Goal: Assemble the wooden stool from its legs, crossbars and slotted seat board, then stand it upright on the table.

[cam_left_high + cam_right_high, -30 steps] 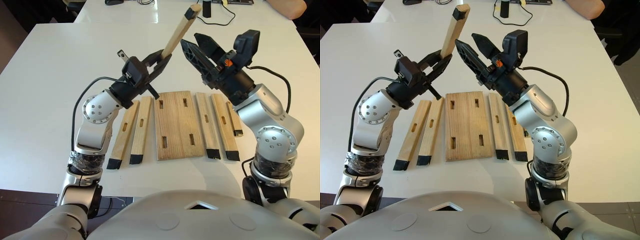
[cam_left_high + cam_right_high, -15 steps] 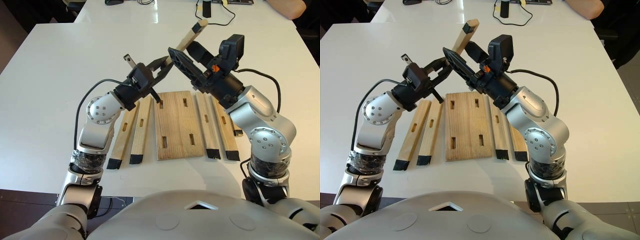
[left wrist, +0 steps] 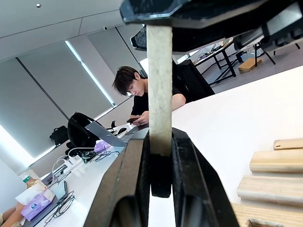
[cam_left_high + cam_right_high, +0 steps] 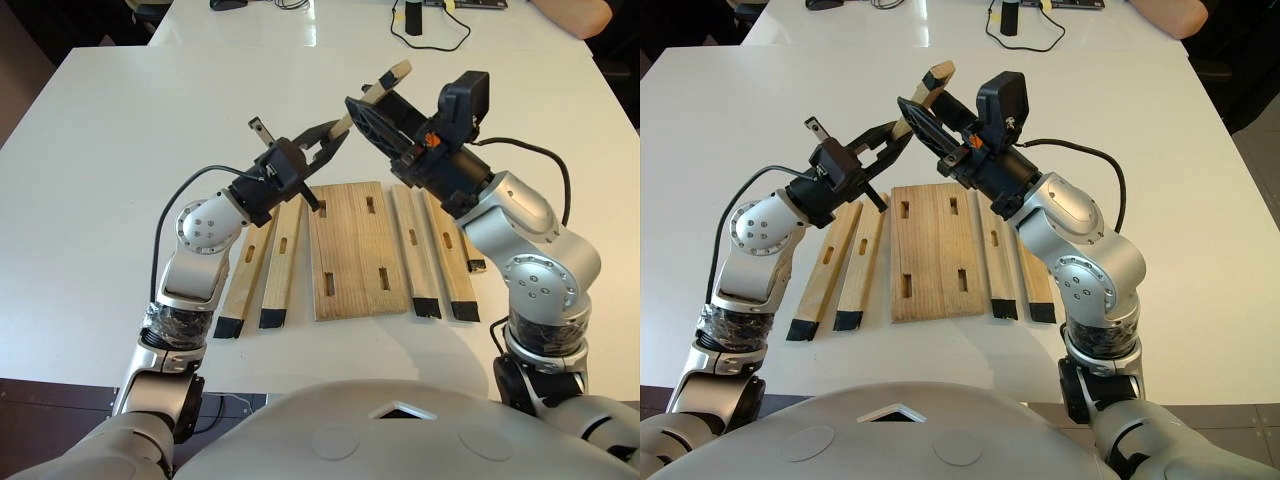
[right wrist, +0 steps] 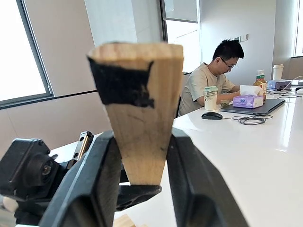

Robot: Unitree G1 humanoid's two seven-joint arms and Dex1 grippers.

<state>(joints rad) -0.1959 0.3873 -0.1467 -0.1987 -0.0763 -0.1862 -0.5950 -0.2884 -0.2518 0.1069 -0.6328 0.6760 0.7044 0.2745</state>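
Observation:
A wooden crossbar with a black tip is held slanting in the air above the far end of the slotted seat board. My left gripper is shut on its lower end, with the crossbar rising from between the fingers. My right gripper is shut on the upper part, just below the black tip of the crossbar. Two slotted legs lie left of the board. Two more legs and a short crossbar lie to its right.
The white table has free room on its left and right sides. A black object with a cable stands at the far edge, and a dark mouse lies further left.
The crossbar has tipped from steep to a lower slant. My right gripper came in from the right and closed on its upper part. My left gripper kept its hold and shifted slightly.

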